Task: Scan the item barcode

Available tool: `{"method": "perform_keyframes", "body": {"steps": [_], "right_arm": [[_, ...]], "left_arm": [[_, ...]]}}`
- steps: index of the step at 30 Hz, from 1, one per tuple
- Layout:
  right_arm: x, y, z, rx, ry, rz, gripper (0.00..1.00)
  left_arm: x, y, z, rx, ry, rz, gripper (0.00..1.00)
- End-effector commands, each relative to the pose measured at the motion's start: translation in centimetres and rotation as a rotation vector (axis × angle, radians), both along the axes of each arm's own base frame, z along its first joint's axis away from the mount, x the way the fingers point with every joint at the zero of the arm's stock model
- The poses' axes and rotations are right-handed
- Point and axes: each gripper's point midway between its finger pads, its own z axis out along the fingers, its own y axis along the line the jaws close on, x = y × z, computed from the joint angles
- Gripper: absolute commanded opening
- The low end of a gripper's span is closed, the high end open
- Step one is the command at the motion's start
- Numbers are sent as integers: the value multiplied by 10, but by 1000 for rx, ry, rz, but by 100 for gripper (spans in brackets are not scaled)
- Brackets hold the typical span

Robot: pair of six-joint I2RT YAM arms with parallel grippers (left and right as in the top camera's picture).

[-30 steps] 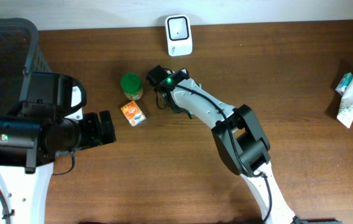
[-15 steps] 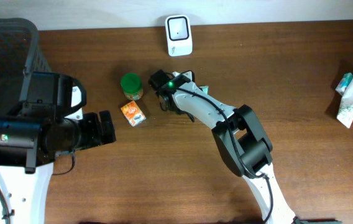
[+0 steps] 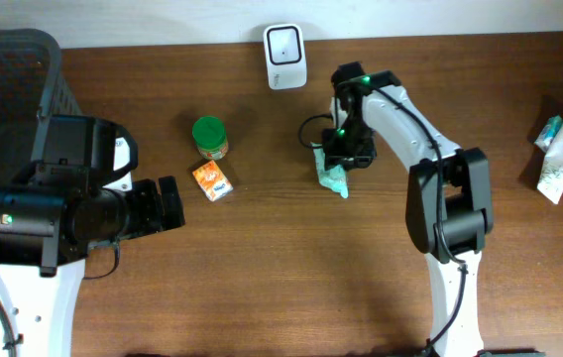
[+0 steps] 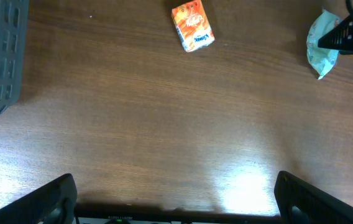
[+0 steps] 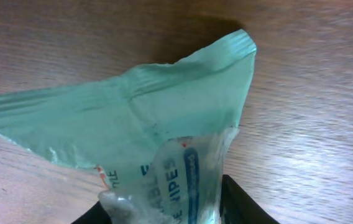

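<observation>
Staged shop checkout for robot trials. Wooden tabletop point(image 3: 262, 288) carries a white scanner point(image 3: 286, 57), a grey basket point(image 3: 9, 59) and packaged retail goods: jar point(image 3: 209, 137), carton point(image 3: 212, 181), wipes pack point(image 3: 333, 178), tubes point(image 3: 562, 154).

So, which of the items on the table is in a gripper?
The teal wipes packet, pinched by the right gripper; the green-lidded jar and orange carton sit untouched.

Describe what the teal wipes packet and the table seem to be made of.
The wipes packet: likely thin flexible plastic film, teal, slightly glossy, with a ribbed crimped seal and wrinkles. The table: wood or wood-look laminate, cannot tell which; brown grain lines, semi-gloss with a light glare.
</observation>
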Motion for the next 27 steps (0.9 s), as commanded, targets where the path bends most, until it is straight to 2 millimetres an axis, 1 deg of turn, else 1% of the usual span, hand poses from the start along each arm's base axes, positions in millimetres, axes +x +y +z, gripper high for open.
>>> {"method": "perform_keyframes", "body": {"steps": [1, 3, 4, 6, 8, 9, 11, 12, 13, 14, 16, 17, 19, 21, 23, 24, 25, 27], "right_arm": [[2, 2, 18, 6, -40, 38, 39], [4, -7, 21, -48, -49, 38, 41], [6, -21, 26, -128, -57, 36, 43], [10, -40, 38, -239, -76, 26, 43], [13, -53, 49, -319, -97, 22, 44], [16, -58, 56, -348, -110, 22, 55], [19, -58, 63, -348, -125, 35, 62], [19, -58, 64, -347, -126, 35, 64], [18, -57, 64, -340, -122, 40, 64], [15, -45, 62, -268, -109, 107, 66], [8, -19, 63, -110, -97, 229, 75], [5, -10, 65, -49, -99, 278, 76], [4, -7, 65, -35, -98, 285, 76], [0, 2, 67, 15, -86, 290, 76], [-4, 10, 67, 15, -83, 309, 76], [-4, 13, 66, -7, -90, 320, 72], [0, 12, 64, -70, -106, 284, 68], [4, 10, 66, -162, -133, 242, 69]], "left_arm": [[-1, 2, 3, 8, -15, -4, 99], [-1, 2, 3, 8, -15, -4, 99], [-1, 2, 3, 8, -15, -4, 99], [-1, 2, 3, 8, -15, -4, 99], [-1, 2, 3, 8, -15, -4, 99], [-1, 2, 3, 8, -15, -4, 99], [-1, 2, 3, 8, -15, -4, 99], [-1, 2, 3, 8, -15, -4, 99], [-1, 2, 3, 8, -15, -4, 99], [-1, 2, 3, 8, -15, -4, 99], [-1, 2, 3, 8, -15, -4, 99], [-1, 2, 3, 8, -15, -4, 99], [-1, 2, 3, 8, -15, -4, 99], [-1, 2, 3, 8, -15, -4, 99], [-1, 2, 3, 8, -15, -4, 99], [-1, 2, 3, 8, -15, -4, 99], [-1, 2, 3, 8, -15, -4, 99], [-1, 2, 3, 8, -15, -4, 99]]}}
